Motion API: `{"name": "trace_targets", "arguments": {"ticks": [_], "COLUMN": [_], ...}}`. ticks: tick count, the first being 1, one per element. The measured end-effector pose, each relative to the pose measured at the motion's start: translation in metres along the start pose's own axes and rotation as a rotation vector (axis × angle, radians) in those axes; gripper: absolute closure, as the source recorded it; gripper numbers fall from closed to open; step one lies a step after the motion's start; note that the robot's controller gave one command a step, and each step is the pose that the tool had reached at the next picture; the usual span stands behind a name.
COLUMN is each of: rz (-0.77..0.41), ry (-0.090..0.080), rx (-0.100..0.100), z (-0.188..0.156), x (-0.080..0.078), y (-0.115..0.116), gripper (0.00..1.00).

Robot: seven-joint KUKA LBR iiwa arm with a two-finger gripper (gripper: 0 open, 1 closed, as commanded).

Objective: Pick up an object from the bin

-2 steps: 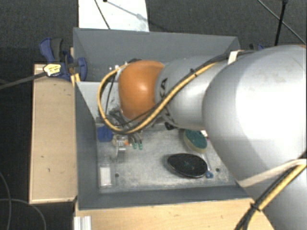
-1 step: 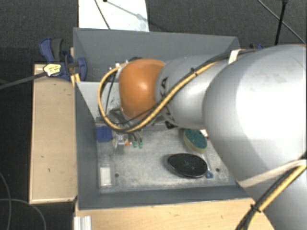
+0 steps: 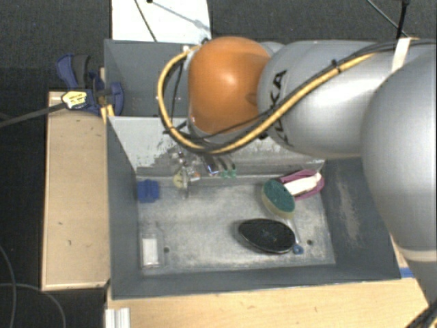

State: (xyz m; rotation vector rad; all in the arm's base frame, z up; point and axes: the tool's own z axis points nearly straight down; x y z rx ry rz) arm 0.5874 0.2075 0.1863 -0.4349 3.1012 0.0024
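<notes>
My gripper [image 3: 186,171] hangs below the orange wrist cover, over the back middle of the bin floor close to the rear wall. Nothing shows held in it. A small blue block [image 3: 147,191] lies to its left by the left wall. To its right lies a round green-faced pad [image 3: 278,197], with a pink and white thing [image 3: 304,183] just behind it. A flat black oval [image 3: 266,236] rests in front of the pad, toward the bin's front right.
A small whitish block [image 3: 149,249] sits in the front left corner. The arm's big grey body covers the right side of the bin. Bare floor lies between the blue block and the black oval.
</notes>
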Motion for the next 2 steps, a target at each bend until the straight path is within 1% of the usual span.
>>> {"name": "trace_targets", "arguments": {"ticks": [1,2], "rz": [-0.008,0.209], "ry": [-0.001,-0.003], "rx": [-0.001,-0.001], "z": [-0.067,-0.192], "x": [0.012,-0.009], "y": [0.014,0.005], "gripper": [1.00,1.00]}}
